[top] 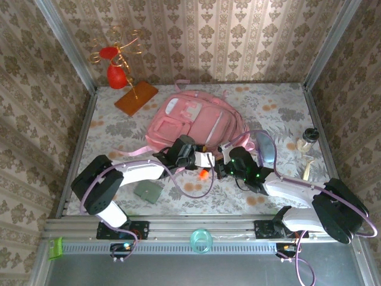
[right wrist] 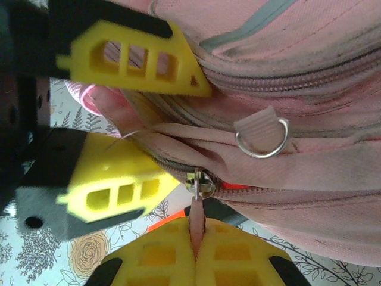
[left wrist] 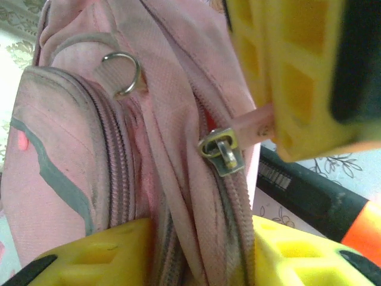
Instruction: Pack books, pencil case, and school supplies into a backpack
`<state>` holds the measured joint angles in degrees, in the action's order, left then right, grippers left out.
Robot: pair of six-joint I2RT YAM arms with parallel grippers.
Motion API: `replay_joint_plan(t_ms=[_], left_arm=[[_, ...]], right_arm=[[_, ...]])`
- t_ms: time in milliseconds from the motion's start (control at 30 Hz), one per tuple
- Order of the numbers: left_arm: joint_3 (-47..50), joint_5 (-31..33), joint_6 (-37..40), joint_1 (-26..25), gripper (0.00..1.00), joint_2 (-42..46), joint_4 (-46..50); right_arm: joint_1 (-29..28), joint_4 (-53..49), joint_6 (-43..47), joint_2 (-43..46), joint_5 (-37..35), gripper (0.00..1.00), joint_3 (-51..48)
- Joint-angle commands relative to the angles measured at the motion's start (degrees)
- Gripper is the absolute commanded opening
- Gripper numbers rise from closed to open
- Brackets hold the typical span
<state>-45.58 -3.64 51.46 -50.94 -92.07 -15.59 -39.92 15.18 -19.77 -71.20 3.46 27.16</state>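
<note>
The pink backpack (top: 196,122) lies mid-table with its zip side toward the arms. My left gripper (left wrist: 199,238) is shut on a fold of the backpack's fabric (left wrist: 178,196) beside the zip. My right gripper (right wrist: 196,238) is shut on the pink pull tab (right wrist: 197,217) of the zip slider (right wrist: 200,183). In the top view the left gripper (top: 202,159) and right gripper (top: 221,167) meet at the backpack's near edge. The orange and black marker (top: 204,174) lies on the table under them, and in the left wrist view the marker (left wrist: 315,196) sits beside the backpack. The books are out of view.
An orange-brown board (top: 136,98) with a gold wire stand sits at the back left. A green square piece (top: 147,192) lies near the left arm. A blue-grey oval pouch (top: 266,149), maybe the pencil case, and a small bottle (top: 308,140) are on the right.
</note>
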Motion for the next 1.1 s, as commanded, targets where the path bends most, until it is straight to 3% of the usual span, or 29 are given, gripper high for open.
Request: replay_joint_plan(t_ms=[0,133,233,667,767,833,900,1067], left_arm=[[0.08,4.46,1.36,0.13,0.31,-1.61,-5.48],[1.10,2.60,-0.01,1.47,0.08,0.26,-5.52],[2.49,0.79,-0.74,2.57,0.00,1.84,-5.15],[8.62,-8.21,-1.81,12.34,0.00,9.38,-2.56],[9.52,-9.84,-3.00,15.22,0.00,11.81,-1.44],[9.83,-10.52,-3.45,16.67,0.00,12.80,-0.64],[9.74,-11.29,-3.81,17.27,0.10,13.16,0.71],[9.63,-16.37,-7.78,17.39,0.51,16.07,2.55]], right_arm=[[-0.49,5.13,-0.25,1.27,2.51,0.00,1.52],[0.30,-0.33,-0.35,3.01,-3.02,0.00,1.51],[1.24,-4.42,-1.34,4.66,-7.99,0.00,1.18],[6.97,-17.23,-2.78,7.47,-19.72,0.00,4.60],[8.68,-17.95,-1.66,6.96,-19.43,0.00,5.64],[8.91,-14.95,0.21,7.18,-14.77,0.00,5.28],[8.64,-10.25,0.85,7.68,-8.31,0.00,4.25],[5.19,-5.66,2.66,6.35,-0.31,0.00,5.01]])
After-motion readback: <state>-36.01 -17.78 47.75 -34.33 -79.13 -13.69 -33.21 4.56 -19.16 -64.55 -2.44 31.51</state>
